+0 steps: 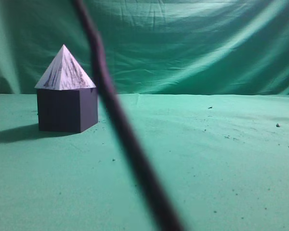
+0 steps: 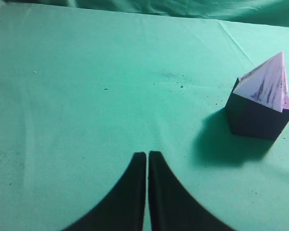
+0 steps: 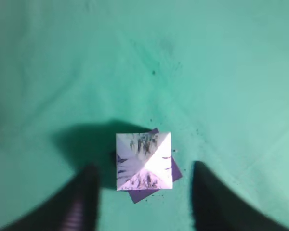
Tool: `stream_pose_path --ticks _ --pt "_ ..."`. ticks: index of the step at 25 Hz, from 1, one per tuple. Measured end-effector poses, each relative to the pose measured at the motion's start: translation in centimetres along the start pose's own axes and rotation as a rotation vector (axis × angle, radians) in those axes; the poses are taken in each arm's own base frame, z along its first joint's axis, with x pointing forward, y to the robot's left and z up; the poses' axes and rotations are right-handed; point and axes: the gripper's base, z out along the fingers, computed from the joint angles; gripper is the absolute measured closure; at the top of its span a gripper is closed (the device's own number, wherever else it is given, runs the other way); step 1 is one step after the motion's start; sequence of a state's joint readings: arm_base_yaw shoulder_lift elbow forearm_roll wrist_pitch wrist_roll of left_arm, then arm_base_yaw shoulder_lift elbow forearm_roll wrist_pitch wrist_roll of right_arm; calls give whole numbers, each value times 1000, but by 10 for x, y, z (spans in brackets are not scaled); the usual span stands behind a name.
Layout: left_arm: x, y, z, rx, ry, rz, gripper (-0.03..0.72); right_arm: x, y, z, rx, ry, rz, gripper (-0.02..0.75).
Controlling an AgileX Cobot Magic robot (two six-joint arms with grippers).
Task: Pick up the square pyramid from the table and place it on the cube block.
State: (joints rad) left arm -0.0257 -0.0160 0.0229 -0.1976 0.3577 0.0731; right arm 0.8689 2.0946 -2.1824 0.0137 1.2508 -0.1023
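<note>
Exterior view: we see the pyramid (image 1: 64, 70) on the cube (image 1: 67, 109), left on the table (image 1: 207, 159), tip straight up, base turned slightly off the cube's edges | a blurred dark strand (image 1: 120, 125) crosses the middle, ends cut off | left claw (image 2: 147, 159) shut, empty | right claw (image 3: 143, 187) wide open above the pyramid, holding nothing.

Matt dark cube (image 1: 67, 110), pale pyramid (image 1: 64, 70) with smudgy streaked faces, green cloth table (image 1: 207, 159) speckled with crumbs, wrinkled cloth curtain (image 1: 192, 43), smooth black gripper fingers (image 2: 130, 197).
</note>
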Motion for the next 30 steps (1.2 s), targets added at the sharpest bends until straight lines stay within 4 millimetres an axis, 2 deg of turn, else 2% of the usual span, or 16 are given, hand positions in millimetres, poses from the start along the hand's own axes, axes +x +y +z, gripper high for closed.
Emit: stream_pose_path --ticks 3,4,5,6,7,10,12,14,17,25,30 --pt "0 0 0 0 0 0 688 0 1 -62 11 -120 17 602" --pt "0 0 0 0 0 0 688 2 1 -81 13 -152 19 650" --pt "0 0 0 0 0 0 688 4 2 -103 16 -195 18 673" --pt "0 0 0 0 0 0 688 8 2 -124 20 -235 17 664" --pt "0 0 0 0 0 0 688 13 3 -145 23 -270 17 738" --pt "0 0 0 0 0 0 688 31 6 -191 30 -336 11 738" --pt "0 0 0 0 0 0 688 48 8 -212 31 -354 11 738" --pt "0 0 0 0 0 0 688 71 10 -228 31 -355 11 738" --pt "0 0 0 0 0 0 688 109 14 -243 30 -337 11 738" --pt "0 0 0 0 0 0 688 219 30 -258 -17 -448 25 738" --pt "0 0 0 0 -2 0 688 285 38 -268 -29 -597 31 738"
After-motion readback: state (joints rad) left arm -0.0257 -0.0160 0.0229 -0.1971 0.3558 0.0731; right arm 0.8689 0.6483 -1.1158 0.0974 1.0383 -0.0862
